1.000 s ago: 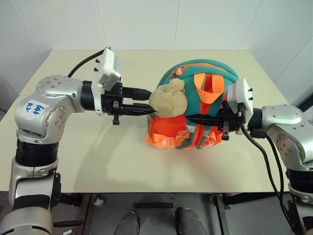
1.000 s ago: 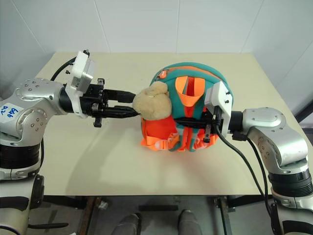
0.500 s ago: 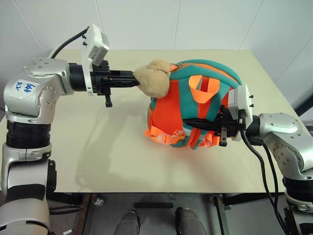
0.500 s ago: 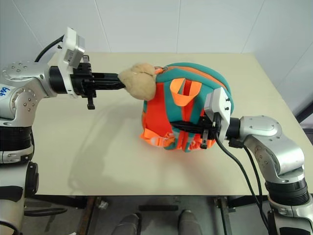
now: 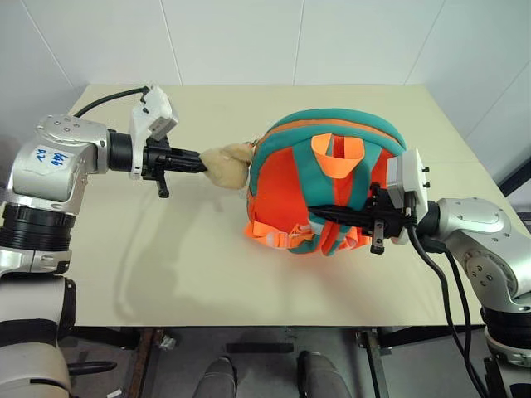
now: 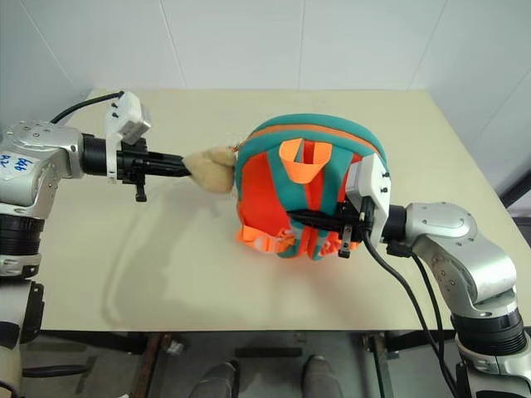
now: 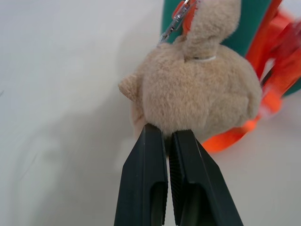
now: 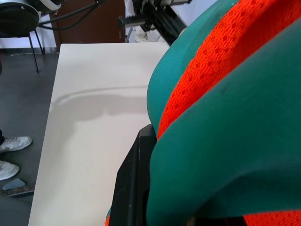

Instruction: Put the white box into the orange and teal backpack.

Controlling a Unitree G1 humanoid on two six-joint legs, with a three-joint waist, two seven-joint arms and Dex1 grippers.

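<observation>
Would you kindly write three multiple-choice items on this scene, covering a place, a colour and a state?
1. Where does the backpack stand?
A. on the table
B. on the floor
C. on a chair

2. What colour is the plush toy?
A. tan
B. blue
C. black

3. How is the left gripper?
A. wide open
B. shut on the plush toy
C. shut on a strap

Key: 1 A, the backpack rests on the table. 2 A, the plush toy is tan. 3 B, the left gripper pinches the toy's fur.

A lab-like test room: bare white wall panels (image 5: 249,41), plain beige table (image 5: 207,274).
</observation>
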